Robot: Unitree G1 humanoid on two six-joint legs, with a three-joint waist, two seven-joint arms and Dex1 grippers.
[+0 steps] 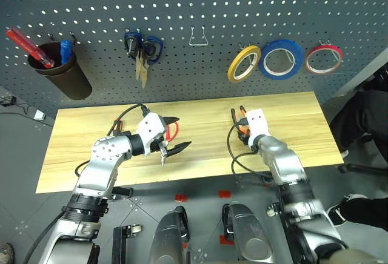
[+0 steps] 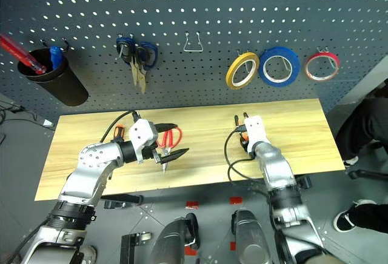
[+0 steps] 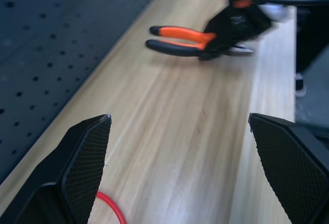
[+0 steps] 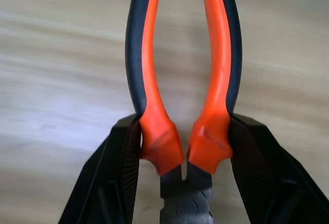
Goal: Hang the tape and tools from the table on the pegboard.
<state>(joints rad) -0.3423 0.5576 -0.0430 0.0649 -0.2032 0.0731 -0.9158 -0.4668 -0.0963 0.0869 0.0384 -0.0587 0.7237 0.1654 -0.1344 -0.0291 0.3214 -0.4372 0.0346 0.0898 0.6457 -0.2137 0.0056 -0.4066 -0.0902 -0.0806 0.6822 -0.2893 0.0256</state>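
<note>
Right wrist view: right gripper (image 4: 185, 170) clamped on pliers (image 4: 182, 80), handles toward 12 o'clock; left gripper (image 3: 180, 167) wide open, empty.

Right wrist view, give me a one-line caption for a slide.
Right pincer closing on the orange-and-black handles of the pliers above the light wooden table.

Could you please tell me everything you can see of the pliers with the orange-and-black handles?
The pliers have two curved handles, black with orange grip insets that look rubbery, flaring into orange collars above a dark metal pivot. The handles stand slightly apart and point away from the right pincer, whose two black fingers press against the collars from both sides. They are at the right part of the light wooden table, below the pegboard; whether they rest on the wood or are just lifted cannot be told.
</note>
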